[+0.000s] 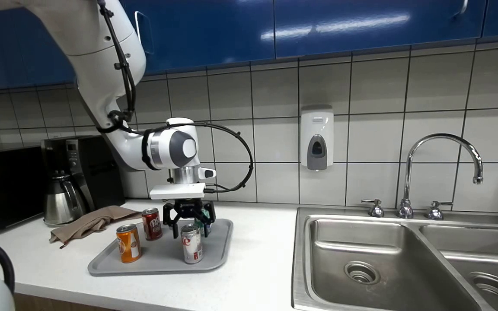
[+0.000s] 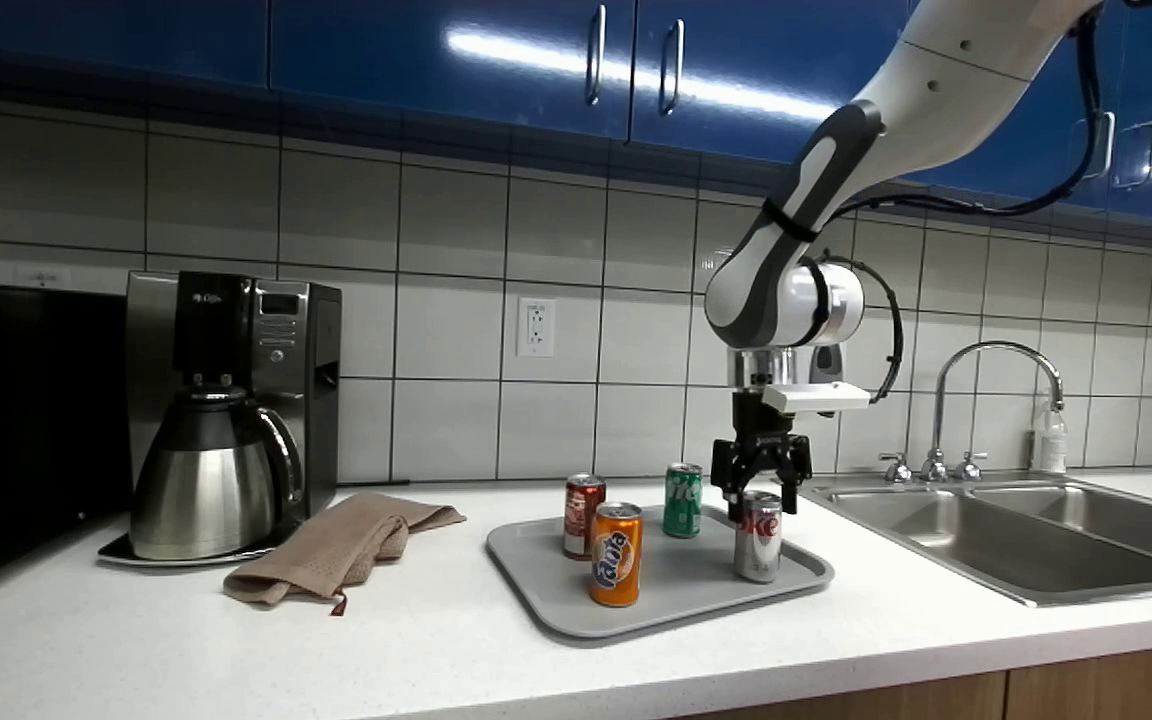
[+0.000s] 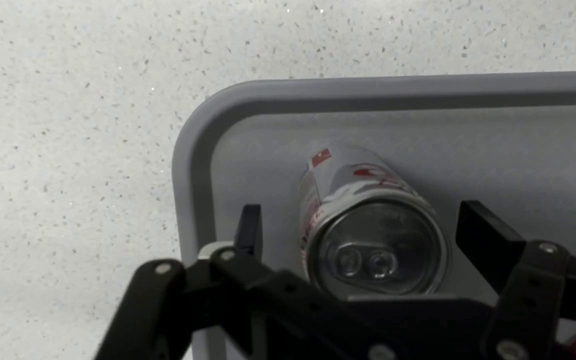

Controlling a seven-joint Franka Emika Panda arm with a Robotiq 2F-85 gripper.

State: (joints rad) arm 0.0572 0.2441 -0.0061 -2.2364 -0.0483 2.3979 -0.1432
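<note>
Fingers (image 3: 493, 245) of the end effector (image 2: 762, 514) stand spread over the gray tray (image 2: 681, 575), one to either side of the top of an upright Diet Coke can (image 2: 758, 550). In the wrist view a gap shows between the can and each fingertip, so the can is not pinched. Seen from there, it stands near a rounded corner of the tray, inside the raised rim, with its lid and pull tab facing up. Three more cans stand upright on the same tray. A green Sprite can (image 2: 683, 502) is farther back, toward the tiled wall (image 2: 446, 330), seen clear of the end effector in an exterior view. An orange Fanta can (image 2: 617, 560) is well apart from the Diet Coke can, near a dark red soda can (image 2: 580, 515) whose lettering is too small to read surely. The tray rests on a speckled table (image 2: 416, 650). Beside it lies a rumpled brown cloth (image 2: 346, 545), close to a coffee maker (image 2: 216, 325) with a steel carafe (image 2: 204, 500). Across the tray from the cloth, a double steel sink (image 1: 357, 244) with a chrome gooseneck faucet (image 1: 405, 206) is set into the table. A soap dispenser (image 1: 317, 142) hangs on the wall below blue cabinets (image 2: 416, 70).
</note>
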